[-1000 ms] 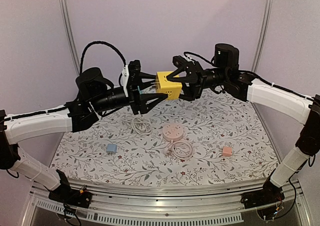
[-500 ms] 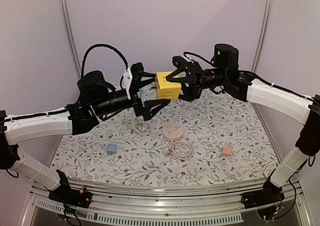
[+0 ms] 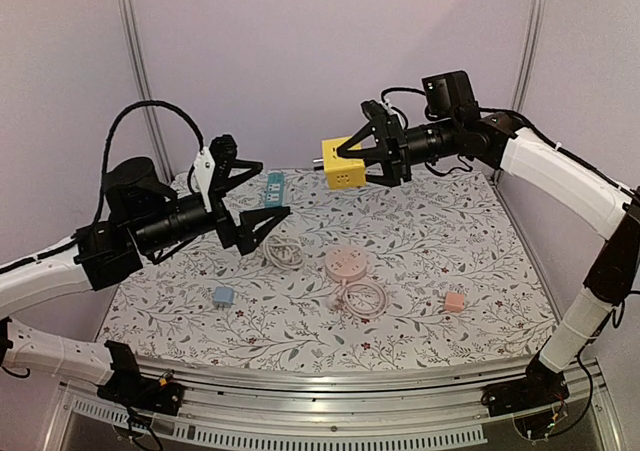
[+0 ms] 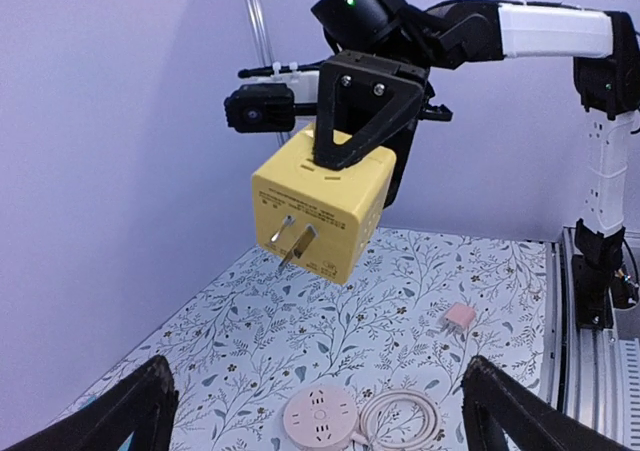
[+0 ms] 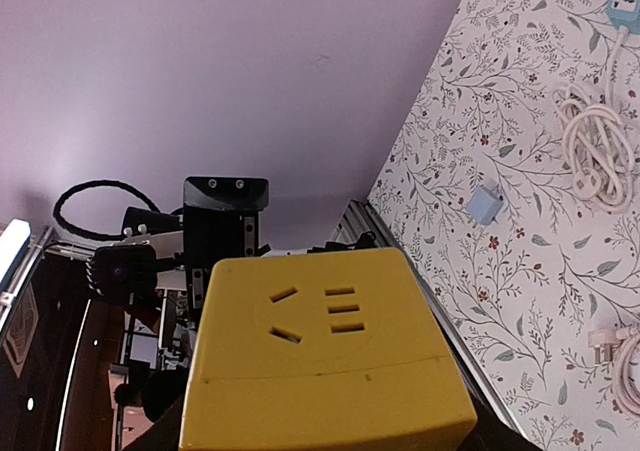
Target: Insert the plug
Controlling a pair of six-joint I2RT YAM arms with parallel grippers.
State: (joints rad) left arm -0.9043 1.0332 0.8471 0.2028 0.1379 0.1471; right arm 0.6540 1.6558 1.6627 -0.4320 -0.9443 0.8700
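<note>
Left tool [image 3: 272,187] has released and drawn back to mid-left, jaws wide — the yellow plug cube [image 3: 340,167] now sits clamped in the right tool [image 3: 358,159] alone; insertion outstanding.

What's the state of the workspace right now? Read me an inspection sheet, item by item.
Surface: floral-print table, things spread over it.
Job's things: yellow cube plug held in the air, prongs bare; blue power strip and pink round socket on the table.
Clutter: small blue adapter, small pink adapter.
Grippers: right tool shut on the yellow cube plug; left tool open, empty.
Cables: white coil; pink coil beside the socket.
Surroundings: lilac walls, metal frame posts.
</note>
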